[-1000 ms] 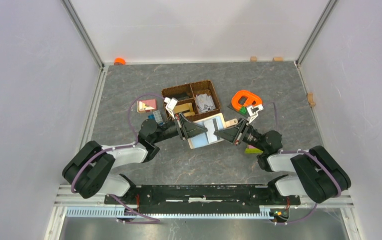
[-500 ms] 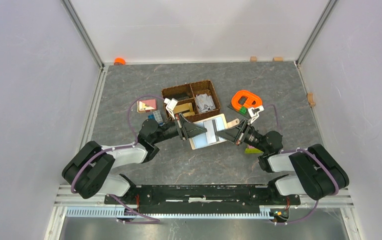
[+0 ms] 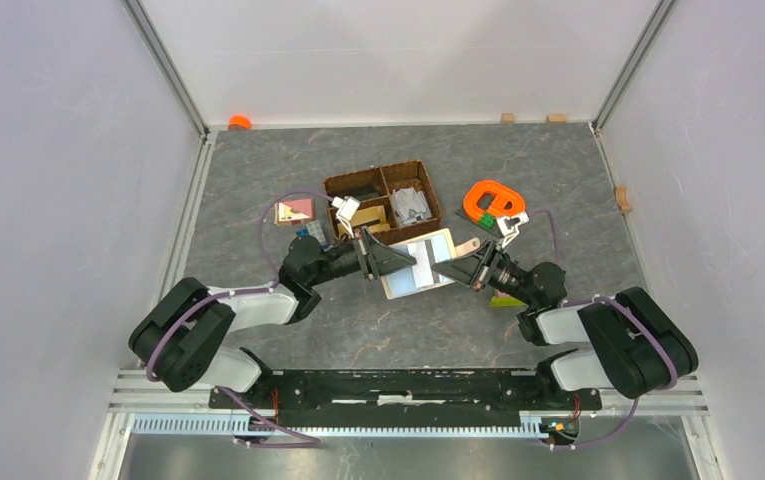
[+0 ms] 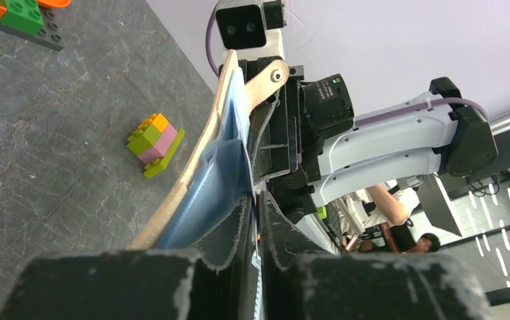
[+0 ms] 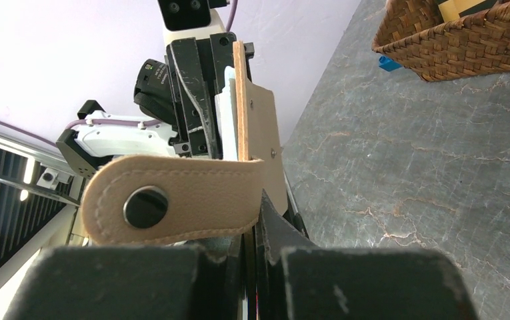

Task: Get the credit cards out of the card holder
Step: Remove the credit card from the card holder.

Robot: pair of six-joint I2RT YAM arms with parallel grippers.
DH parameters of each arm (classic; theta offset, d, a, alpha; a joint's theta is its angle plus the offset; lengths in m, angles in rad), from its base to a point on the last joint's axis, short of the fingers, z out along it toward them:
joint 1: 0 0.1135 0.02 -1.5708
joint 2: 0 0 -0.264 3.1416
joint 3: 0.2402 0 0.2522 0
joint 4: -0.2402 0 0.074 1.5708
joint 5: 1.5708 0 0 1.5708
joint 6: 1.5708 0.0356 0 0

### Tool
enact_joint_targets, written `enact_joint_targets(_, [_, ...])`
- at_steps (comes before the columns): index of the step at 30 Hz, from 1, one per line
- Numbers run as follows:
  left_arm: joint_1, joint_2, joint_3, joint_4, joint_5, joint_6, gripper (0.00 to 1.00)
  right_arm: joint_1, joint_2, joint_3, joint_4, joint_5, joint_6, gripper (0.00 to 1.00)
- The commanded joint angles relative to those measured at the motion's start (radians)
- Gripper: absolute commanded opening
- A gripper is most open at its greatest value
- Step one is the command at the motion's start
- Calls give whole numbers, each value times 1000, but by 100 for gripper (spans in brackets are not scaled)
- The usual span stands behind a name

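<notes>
One card holder [image 3: 420, 262], held up off the table [image 3: 378, 330] between the two arms, just near of the brown woven basket [image 3: 434, 196]. It lies spread open in the top view, pale blue-grey inside facing up, beige border showing round it. The snap tab [image 3: 465, 244] sticks out at its far right corner.

Left gripper [image 3: 401, 262] on a thin inner piece near the holder's middle. Left wrist view: fingers drawn almost together, a thin sliver pinched in the narrow gap (whether flap or card edge, cannot tell). The holder [image 4: 215, 177] runs edge-on away from them, beige outside to the left, blue lining to the right.

Right gripper [image 3: 442, 271] on the right edge. Right wrist view: fingers likewise nearly closed on a thin edge of the holder [image 5: 260, 127], with the tab [image 5: 185, 197] and its dark snap folded across in front of them. The left gripper [image 5: 195, 100] faces it from beyond the upright beige panel.

No card visibly clear of the holder.

Surroundings: the basket is divided and holds assorted small items. An orange ring-shaped object [image 3: 488, 197] sits right of it. A small pink-topped box [image 3: 294, 210] sits to its left. A stack of coloured bricks [image 4: 153, 141] rests on the table near the right arm.
</notes>
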Motion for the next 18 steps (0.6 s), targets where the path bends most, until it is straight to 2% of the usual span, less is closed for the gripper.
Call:
enact_joint_targets(1, [-15,0,48,3,16,19,5,4,4,-2,334,7,-5,0])
enact_joint_targets(2, [-15,-3,48,-11,12,24,2,6,4,-1,331,8,-7,0])
enact_joint_targets(12, [-5,-127,40,-270,-106,137,2,-51,-43,-32,244,24,-67,0])
enact_joint_targets(18, [-3,-155,33,-288,-119,144,2,-103,-40,-59,238,39,-66,0])
